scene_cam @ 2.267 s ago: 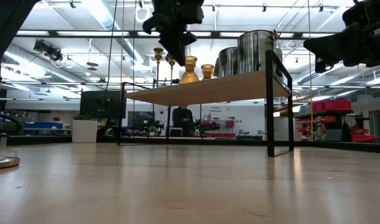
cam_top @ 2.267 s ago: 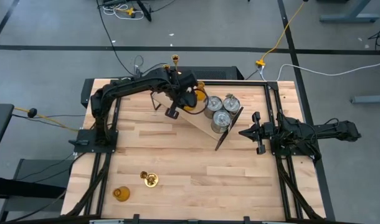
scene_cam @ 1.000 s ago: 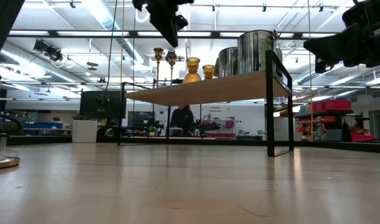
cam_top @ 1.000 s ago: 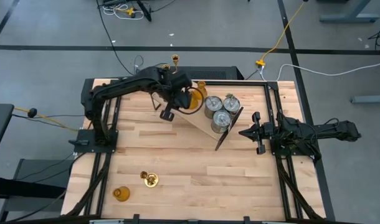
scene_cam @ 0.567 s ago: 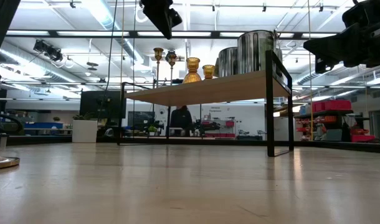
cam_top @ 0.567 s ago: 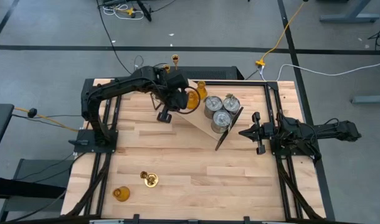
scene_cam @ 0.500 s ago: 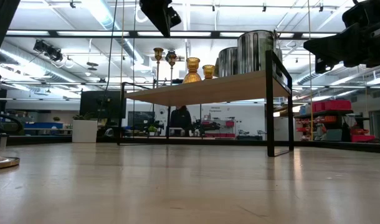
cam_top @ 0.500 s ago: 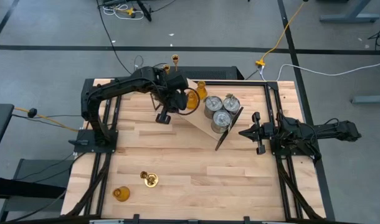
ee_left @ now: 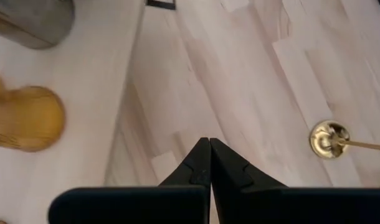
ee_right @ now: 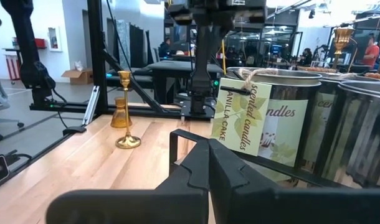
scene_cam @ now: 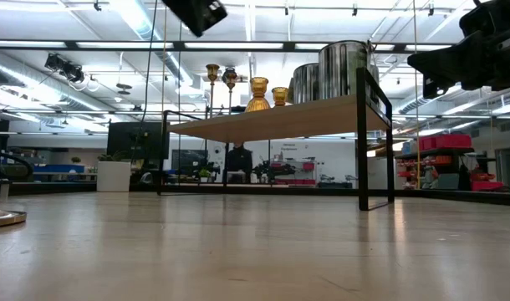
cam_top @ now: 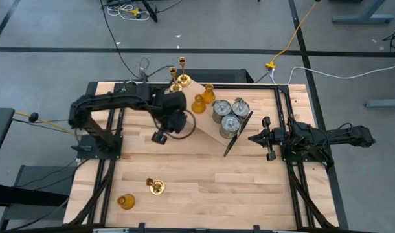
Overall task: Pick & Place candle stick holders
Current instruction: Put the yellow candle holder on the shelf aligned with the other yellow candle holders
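Your left gripper (cam_top: pixel 159 136) hangs over the bare table (cam_top: pixel 204 188) just off the shelf's (cam_top: pixel 192 123) left edge, fingers pressed together on nothing; that fits an arm with nothing to carry, free to go for the next piece. The right gripper (cam_top: pixel 265 138) waits beside the shelf's right end, near the table's right edge, fingers also shut and empty, out of the way so that the left arm has the room.

Most of the holders are already up on the shelf: two brass sticks (cam_top: pixel 178 79) at its far left corner, two amber glass ones (cam_top: pixel 203 98) next to them, and three silver tins (cam_top: pixel 229 115) clustered toward its right end. Grouped by kind like that, each row looks to have a gap for one more of the brass and amber.

What you have left sits well apart from the shelf, near the table's front left corner: one brass stick (cam_top: pixel 156 186) and, just beside it toward the corner, one amber glass holder (cam_top: pixel 125 201). The left arm is the nearer one to both. The brass stick is slim on a round base, so I would expect it to tip if taken high; the squat glass one should sit steadier in the fingers but may be slippery.
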Robot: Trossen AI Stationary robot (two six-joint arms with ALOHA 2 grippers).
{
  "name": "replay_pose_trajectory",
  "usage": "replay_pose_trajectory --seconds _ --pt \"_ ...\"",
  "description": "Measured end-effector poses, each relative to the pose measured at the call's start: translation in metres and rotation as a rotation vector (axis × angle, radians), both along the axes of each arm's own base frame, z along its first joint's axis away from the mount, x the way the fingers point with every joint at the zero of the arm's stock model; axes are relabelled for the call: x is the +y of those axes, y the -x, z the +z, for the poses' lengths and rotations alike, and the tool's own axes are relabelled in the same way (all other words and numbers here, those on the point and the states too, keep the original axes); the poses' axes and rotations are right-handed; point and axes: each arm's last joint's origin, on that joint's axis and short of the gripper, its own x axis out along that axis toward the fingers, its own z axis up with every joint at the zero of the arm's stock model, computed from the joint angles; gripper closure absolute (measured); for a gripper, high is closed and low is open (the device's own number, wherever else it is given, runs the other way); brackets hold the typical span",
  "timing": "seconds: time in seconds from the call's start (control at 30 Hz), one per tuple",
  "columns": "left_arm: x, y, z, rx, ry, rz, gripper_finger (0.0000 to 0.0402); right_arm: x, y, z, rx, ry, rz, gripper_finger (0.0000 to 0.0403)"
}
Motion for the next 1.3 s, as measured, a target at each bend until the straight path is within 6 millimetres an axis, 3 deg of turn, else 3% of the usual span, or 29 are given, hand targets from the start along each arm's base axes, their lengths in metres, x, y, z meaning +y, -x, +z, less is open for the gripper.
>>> replay_pose_trajectory --seconds 0.4,0.7,1.3 --pt "-0.016 0.077 -0.022 -0.016 0.036 0.047 0.0397 0.000 0.000 0.000 0.000 0.000 0.000 0.0400" --pt "-0.019 0.119 -0.021 -0.066 0.041 0.073 0.0396 0.000 0.000 0.000 0.001 0.000 0.000 0.0400" --pt "-0.028 0.144 -0.016 -0.125 0.101 -0.001 0.0396 0.000 0.000 0.000 0.001 0.000 0.000 0.0400"
